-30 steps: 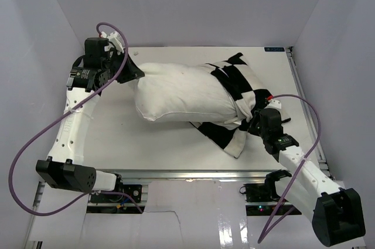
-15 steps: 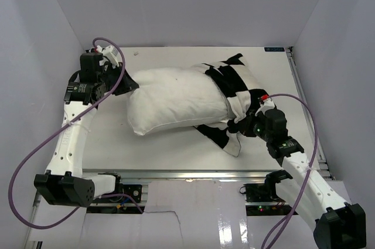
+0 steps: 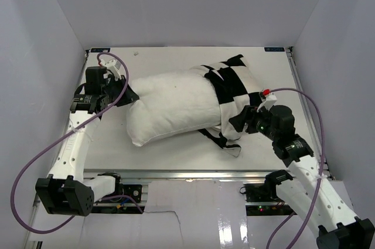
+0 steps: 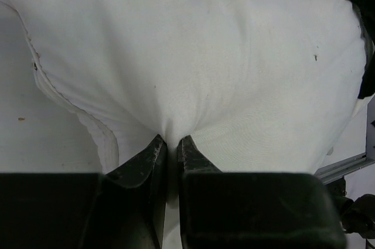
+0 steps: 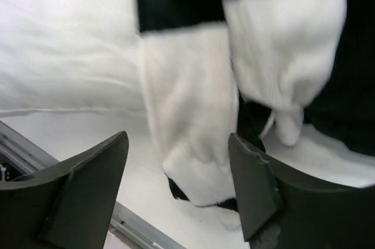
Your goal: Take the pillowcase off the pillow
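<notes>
The off-white pillow [image 3: 173, 105] lies across the table, its left two thirds bare. The black-and-white checked pillowcase [image 3: 231, 82] still covers its right end, and a loose flap trails toward the front edge. My left gripper [image 3: 130, 94] is at the pillow's left end, shut on a pinched fold of the pillow's fabric [image 4: 171, 126]. My right gripper [image 3: 240, 121] is at the near right corner, beside the bunched pillowcase. Its jaws stand wide apart [image 5: 179, 137], and a hanging fold of the pillowcase [image 5: 187, 143] sits loose between them, with the pillow [image 5: 64, 44] behind.
The white table [image 3: 176, 158] is boxed in by white walls at the left, back and right. An aluminium rail [image 3: 176, 174] runs along the front edge and another along the right edge [image 3: 302, 94]. Purple cables loop off both arms.
My right gripper has opened and let go of the pillowcase. My left arm has drawn the pillow's left end toward the front left, and about as much bare pillow shows as before.
</notes>
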### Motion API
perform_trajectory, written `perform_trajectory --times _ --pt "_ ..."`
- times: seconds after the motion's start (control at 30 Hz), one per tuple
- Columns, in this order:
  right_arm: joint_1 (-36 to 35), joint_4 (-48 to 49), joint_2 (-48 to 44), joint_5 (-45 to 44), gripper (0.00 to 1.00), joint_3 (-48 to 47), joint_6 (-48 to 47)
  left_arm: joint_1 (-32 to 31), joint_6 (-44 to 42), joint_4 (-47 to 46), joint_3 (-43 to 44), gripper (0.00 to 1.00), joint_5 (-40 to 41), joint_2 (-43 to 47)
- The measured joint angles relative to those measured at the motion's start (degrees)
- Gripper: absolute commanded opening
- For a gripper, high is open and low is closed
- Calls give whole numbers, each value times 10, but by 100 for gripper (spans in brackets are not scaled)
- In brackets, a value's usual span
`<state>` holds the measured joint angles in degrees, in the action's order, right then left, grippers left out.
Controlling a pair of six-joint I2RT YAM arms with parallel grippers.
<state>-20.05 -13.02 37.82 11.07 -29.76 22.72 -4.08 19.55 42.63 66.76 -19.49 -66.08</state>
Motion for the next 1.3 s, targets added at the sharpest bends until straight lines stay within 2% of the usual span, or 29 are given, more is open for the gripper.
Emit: perform_trajectory --times 0.17,0.3,0.47,0.63,0.7,0.87,1.03,1.1,1.3 --pt "0 -10 40 18 92 -132 -55 0 1 -23 -27 0 -8 17" --pt "0 28 141 35 94 -216 -103 2 7 -33 -52 0 -18 49" --pt "-2 77 327 47 87 -308 -156 1 17 -46 -71 0 -46 98" --pt "-20 92 482 64 87 -376 -191 1 19 -46 -82 0 -70 134" --pt "-43 85 525 48 85 -407 -207 1 19 -45 -85 0 -76 144" --pt "-75 59 646 -20 66 -551 -216 1 21 -42 -91 0 -80 163" --pt "-67 33 726 -130 59 -624 -204 1 29 -34 -88 0 -64 189" --pt "-57 23 747 -155 59 -643 -200 1 31 -16 -69 0 -39 195" --pt "0 -25 817 -183 59 -744 -183 1 52 3 81 0 31 201"
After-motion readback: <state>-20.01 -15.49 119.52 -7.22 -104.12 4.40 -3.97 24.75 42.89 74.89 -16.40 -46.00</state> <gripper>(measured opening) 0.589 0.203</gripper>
